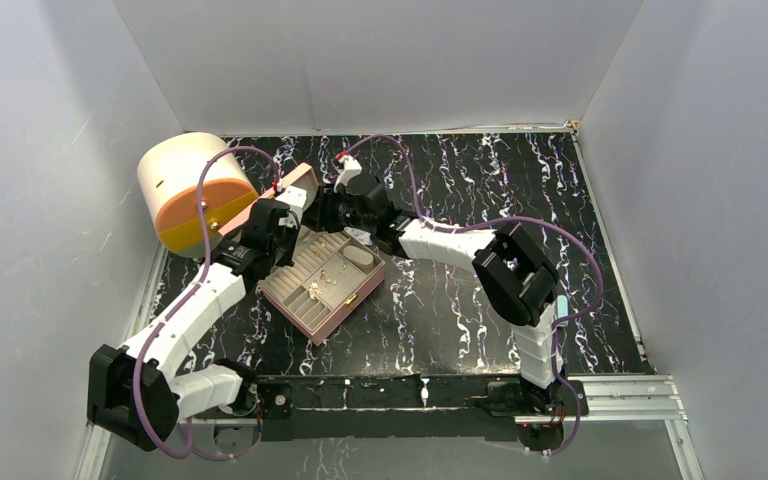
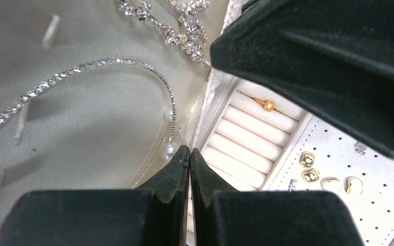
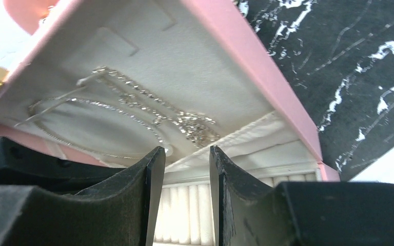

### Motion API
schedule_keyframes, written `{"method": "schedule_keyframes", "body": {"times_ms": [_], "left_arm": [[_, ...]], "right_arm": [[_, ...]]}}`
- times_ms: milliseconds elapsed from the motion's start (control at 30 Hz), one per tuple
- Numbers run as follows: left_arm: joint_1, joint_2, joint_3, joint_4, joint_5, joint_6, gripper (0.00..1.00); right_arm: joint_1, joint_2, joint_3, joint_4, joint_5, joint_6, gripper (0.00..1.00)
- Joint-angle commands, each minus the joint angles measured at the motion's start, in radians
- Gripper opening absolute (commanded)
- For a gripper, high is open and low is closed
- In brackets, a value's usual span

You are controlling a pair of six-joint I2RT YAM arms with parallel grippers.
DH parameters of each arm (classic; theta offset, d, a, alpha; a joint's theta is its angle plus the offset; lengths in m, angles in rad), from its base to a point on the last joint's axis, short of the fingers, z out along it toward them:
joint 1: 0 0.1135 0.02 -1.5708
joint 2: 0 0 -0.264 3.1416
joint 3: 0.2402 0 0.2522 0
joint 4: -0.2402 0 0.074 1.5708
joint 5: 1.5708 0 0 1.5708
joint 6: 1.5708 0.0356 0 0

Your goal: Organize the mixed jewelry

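Observation:
The pink box [image 1: 325, 280] lies open on the black marbled table, its lid [image 3: 267, 77] tipped back. Thin sparkling chains [image 3: 133, 97] and a bunched chain [image 2: 184, 20] hang on the lid's cream lining. A gold ring [image 2: 267, 104] sits in the white ring rolls [image 2: 246, 138]. Several gold studs [image 2: 310, 168] rest on the perforated panel. My left gripper [image 2: 190, 154] is shut with nothing seen in it, its tips at the lid's lower edge by a small pearl [image 2: 171, 150]. My right gripper [image 3: 184, 154] stands open and empty, facing the lid over the ring rolls.
A large cream and orange cylinder [image 1: 195, 190] stands just behind the box at the left. White walls close the table on three sides. A metal rail [image 1: 620, 392] runs along the near edge. Both grippers [image 1: 305, 212] crowd together at the lid.

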Motion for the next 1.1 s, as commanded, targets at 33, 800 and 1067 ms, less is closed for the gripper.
{"method": "schedule_keyframes", "body": {"times_ms": [33,800,1067], "left_arm": [[-0.002,-0.06,0.048,0.021,0.0,-0.021,0.0],[-0.002,-0.116,0.064,0.048,0.023,-0.029,0.12],[-0.002,-0.181,0.097,0.039,0.359,-0.096,0.38]], "right_arm": [[0.0,-0.044,0.002,-0.031,0.108,0.046,0.46],[-0.01,-0.067,0.01,-0.085,0.108,0.049,0.47],[-0.016,-0.184,-0.092,-0.077,0.032,0.0,0.49]]}}
